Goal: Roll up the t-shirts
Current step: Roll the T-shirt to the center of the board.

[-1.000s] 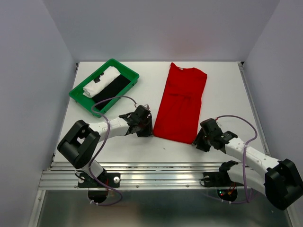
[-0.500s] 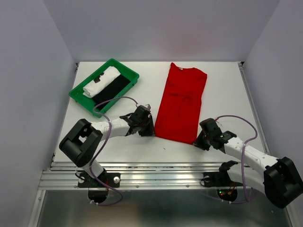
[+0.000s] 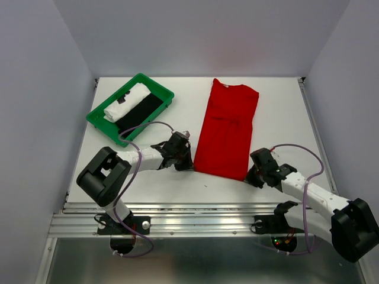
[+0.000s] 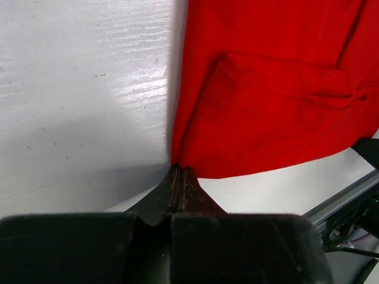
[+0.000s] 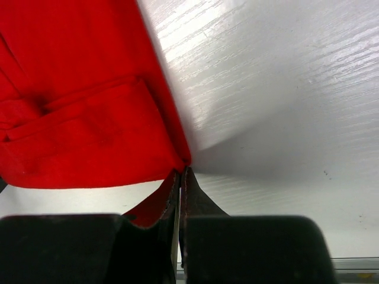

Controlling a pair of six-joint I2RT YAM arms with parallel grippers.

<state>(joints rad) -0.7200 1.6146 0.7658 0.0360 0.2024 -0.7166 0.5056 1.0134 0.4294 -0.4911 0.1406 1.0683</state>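
Note:
A red t-shirt (image 3: 228,127) lies folded into a long strip on the white table, running from the back toward the near edge. My left gripper (image 3: 190,165) is at its near left corner, and the left wrist view shows the jaws (image 4: 179,168) shut with the corner of the t-shirt (image 4: 266,89) pinched at their tips. At the near right corner my right gripper (image 3: 249,176) is also shut. In the right wrist view its tips (image 5: 180,171) nip the t-shirt's (image 5: 77,89) corner.
A green tray (image 3: 98,118) stands at the back left, holding a rolled white cloth (image 3: 126,102) and a black one (image 3: 139,111). Grey walls close in the table on three sides. A metal rail runs along the near edge.
Both grippers have closed from partly open onto the shirt's near corners. The arms crept slightly inward toward the cloth. The shirt itself has barely shifted.

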